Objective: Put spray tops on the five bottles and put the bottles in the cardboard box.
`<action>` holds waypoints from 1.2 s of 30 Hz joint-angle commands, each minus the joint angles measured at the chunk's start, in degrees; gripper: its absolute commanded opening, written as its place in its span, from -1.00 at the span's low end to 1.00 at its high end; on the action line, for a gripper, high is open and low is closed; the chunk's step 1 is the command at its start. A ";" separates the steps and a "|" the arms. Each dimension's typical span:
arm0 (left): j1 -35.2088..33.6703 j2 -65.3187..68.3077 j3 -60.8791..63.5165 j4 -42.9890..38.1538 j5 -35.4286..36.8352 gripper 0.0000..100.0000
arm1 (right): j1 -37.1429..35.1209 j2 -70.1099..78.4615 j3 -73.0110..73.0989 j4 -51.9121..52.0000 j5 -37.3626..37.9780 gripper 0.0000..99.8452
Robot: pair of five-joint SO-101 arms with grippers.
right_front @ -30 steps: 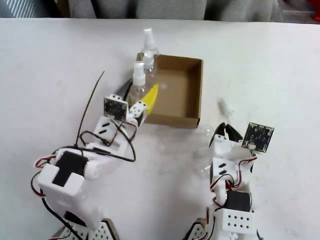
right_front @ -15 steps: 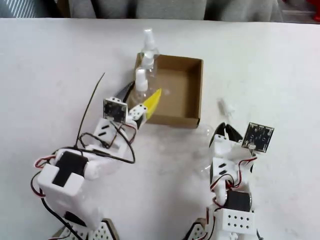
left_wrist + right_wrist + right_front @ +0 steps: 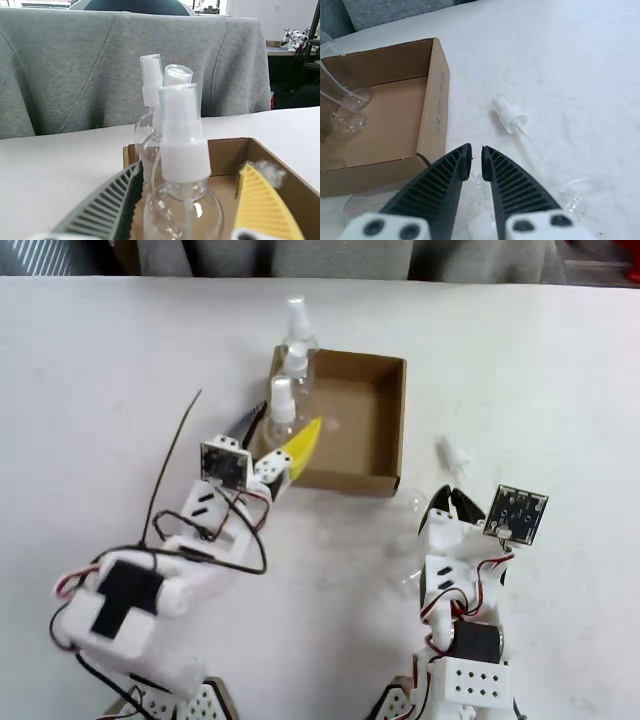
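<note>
The left gripper (image 3: pixel 285 425) has its grey and yellow jaws loosely parted around a clear round bottle with a white spray top (image 3: pixel 182 210). The bottle stands upright against the left wall of the brown cardboard box (image 3: pixel 398 420) at upper centre, apparently just boxed. The right gripper (image 3: pixel 476 152), nearly closed and empty, waits at lower right by a loose white spray top (image 3: pixel 509 116).

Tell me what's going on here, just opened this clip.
The left arm's pincer sits open around a clear plastic bottle with a white spray top at the brown cardboard box's left wall, beside two more capped bottles. The right arm's pincer is shut above the table, with a loose white spray top lying beyond it.
</note>
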 commanded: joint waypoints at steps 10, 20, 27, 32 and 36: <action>-0.13 -26.33 5.27 22.07 0.00 -0.43 | 0.66 0.13 0.53 -0.75 0.88 -0.97; -0.13 -42.15 13.45 32.00 -6.24 -0.94 | 0.66 0.13 0.53 -0.75 0.88 -0.97; -0.66 -53.32 18.99 42.81 -7.30 -0.95 | 0.66 0.13 0.53 -0.75 0.88 -0.97; -0.84 -63.52 21.01 61.45 -7.30 -0.95 | 1.54 0.13 0.53 -0.66 0.88 -0.97; -4.53 -72.22 18.99 80.62 -7.30 -0.95 | 2.15 0.13 0.53 -0.66 0.88 -0.97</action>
